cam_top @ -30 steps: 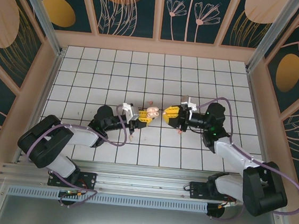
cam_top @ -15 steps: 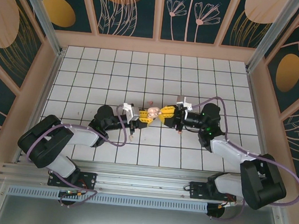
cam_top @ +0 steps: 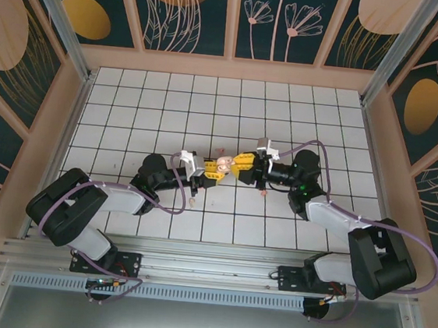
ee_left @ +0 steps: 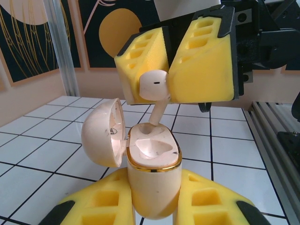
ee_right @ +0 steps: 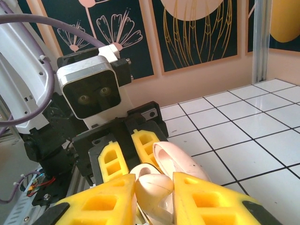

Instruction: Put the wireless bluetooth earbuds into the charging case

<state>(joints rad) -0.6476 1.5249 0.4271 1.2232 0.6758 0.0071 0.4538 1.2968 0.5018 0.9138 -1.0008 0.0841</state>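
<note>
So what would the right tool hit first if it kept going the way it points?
The open charging case held by the left tool; the beige earbud in the right tool would probably touch it first.

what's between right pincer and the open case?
One pale earbud, clamped in the right pincer, its stem pointing down at the charging case held by the left pincer. Left wrist view.

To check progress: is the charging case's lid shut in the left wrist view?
No, the lid stands open, hinged aside from the gold-rimmed charging case.
</note>
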